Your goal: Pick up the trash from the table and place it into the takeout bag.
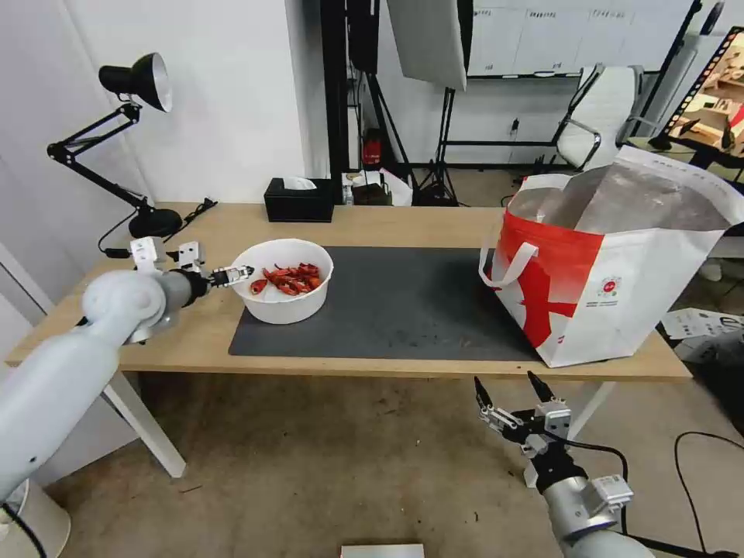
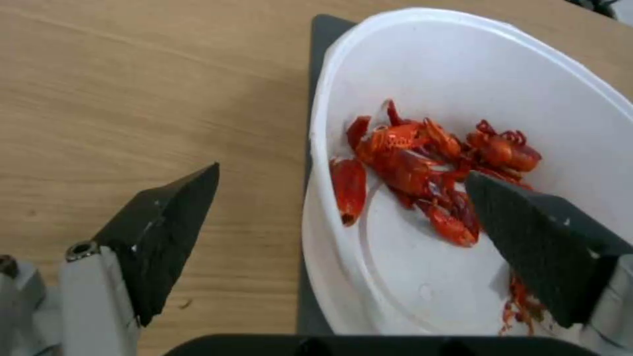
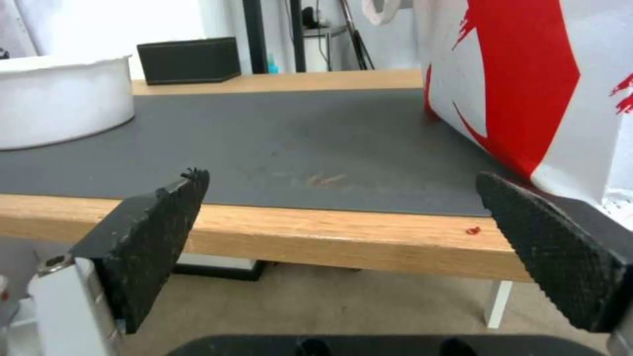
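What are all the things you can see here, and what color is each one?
bowl: one, white, on the mat's left end
shell scraps: a small pile, red, inside the bowl
takeout bag: one, white and red with silver lining, standing open on the table's right end
mat: one, dark grey, in the table's middle
table: one, light wood, white legs
tissue box: one, black, at the table's back edge
desk lamp: one, black, back left corner
left gripper: fingers open, straddling the bowl's left rim
right gripper: fingers open, below the table's front edge
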`<state>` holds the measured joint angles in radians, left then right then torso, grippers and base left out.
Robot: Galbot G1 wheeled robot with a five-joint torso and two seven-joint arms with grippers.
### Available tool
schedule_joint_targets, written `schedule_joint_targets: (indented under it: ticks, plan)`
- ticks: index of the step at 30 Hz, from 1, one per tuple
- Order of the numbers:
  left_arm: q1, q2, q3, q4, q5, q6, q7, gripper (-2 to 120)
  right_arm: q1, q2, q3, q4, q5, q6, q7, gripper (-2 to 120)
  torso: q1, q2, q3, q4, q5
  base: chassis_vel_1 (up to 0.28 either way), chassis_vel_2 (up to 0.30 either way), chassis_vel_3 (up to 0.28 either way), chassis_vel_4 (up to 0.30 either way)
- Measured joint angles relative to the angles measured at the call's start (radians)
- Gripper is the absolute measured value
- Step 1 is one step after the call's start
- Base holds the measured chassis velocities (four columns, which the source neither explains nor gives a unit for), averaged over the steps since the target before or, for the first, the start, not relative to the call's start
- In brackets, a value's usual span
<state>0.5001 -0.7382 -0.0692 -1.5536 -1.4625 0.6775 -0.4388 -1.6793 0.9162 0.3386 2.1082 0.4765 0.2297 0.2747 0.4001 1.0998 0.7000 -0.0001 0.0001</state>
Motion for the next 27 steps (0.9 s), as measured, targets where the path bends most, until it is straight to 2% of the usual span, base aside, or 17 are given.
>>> schedule_joint_targets:
  ticks: [4, 7, 8, 11, 12, 14, 15, 19, 20, 26, 27]
  plan:
    - [-0.031, -0.014, 0.016, 0.017, -0.028, 0.025, -0.042, 99, 0.000, 0.000, 0.000, 0.000, 0.000, 0.000, 0.000, 100, 0.000, 0.000, 0.000, 0.0000, -0.0001, 0.000, 0.000, 0.000, 0.000]
    - [-0.052, -0.026, 0.030, 0.029, -0.072, 0.044, -0.108, 87, 0.000, 0.000, 0.000, 0.000, 0.000, 0.000, 0.000, 100, 0.000, 0.000, 0.000, 0.0002, -0.0001, 0.000, 0.000, 0.000, 0.000]
    - [-0.052, -0.026, 0.030, 0.029, -0.072, 0.044, -0.108, 87, 0.000, 0.000, 0.000, 0.000, 0.000, 0.000, 0.000, 100, 0.000, 0.000, 0.000, 0.0002, -0.0001, 0.000, 0.000, 0.000, 0.000]
    - [-0.068, -0.042, 0.039, 0.040, -0.110, 0.058, -0.159, 74, 0.000, 0.000, 0.000, 0.000, 0.000, 0.000, 0.000, 100, 0.000, 0.000, 0.000, 0.0001, -0.0001, 0.000, 0.000, 0.000, 0.000]
    - [-0.068, -0.042, 0.039, 0.040, -0.110, 0.058, -0.159, 74, 0.000, 0.000, 0.000, 0.000, 0.000, 0.000, 0.000, 100, 0.000, 0.000, 0.000, 0.0001, -0.0001, 0.000, 0.000, 0.000, 0.000]
    - [-0.074, -0.048, 0.041, 0.041, -0.123, 0.062, -0.185, 62, 0.000, 0.000, 0.000, 0.000, 0.000, 0.000, 0.000, 100, 0.000, 0.000, 0.000, 0.0000, -0.0001, 0.000, 0.000, 0.000, 0.000]
    - [-0.074, -0.048, 0.041, 0.041, -0.123, 0.062, -0.185, 62, 0.000, 0.000, 0.000, 0.000, 0.000, 0.000, 0.000, 100, 0.000, 0.000, 0.000, 0.0000, -0.0001, 0.000, 0.000, 0.000, 0.000]
    - [-0.075, -0.049, 0.046, 0.040, -0.136, 0.062, -0.208, 43, 0.000, 0.000, 0.000, 0.000, 0.000, 0.000, 0.000, 100, 0.000, 0.000, 0.000, 0.0001, -0.0002, 0.000, 0.000, 0.000, 0.000]
    - [-0.075, -0.049, 0.046, 0.040, -0.136, 0.062, -0.208, 43, 0.000, 0.000, 0.000, 0.000, 0.000, 0.000, 0.000, 100, 0.000, 0.000, 0.000, 0.0001, -0.0002, 0.000, 0.000, 0.000, 0.000]
    - [-0.068, -0.043, 0.040, 0.031, -0.158, 0.061, -0.219, 19, 0.000, 0.000, 0.000, 0.000, 0.000, 0.000, 0.000, 100, 0.000, 0.000, 0.000, 0.0001, -0.0002, 0.000, 0.000, 0.000, 0.000]
    - [-0.068, -0.043, 0.040, 0.031, -0.158, 0.061, -0.219, 19, 0.000, 0.000, 0.000, 0.000, 0.000, 0.000, 0.000, 100, 0.000, 0.000, 0.000, 0.0001, -0.0002, 0.000, 0.000, 0.000, 0.000]
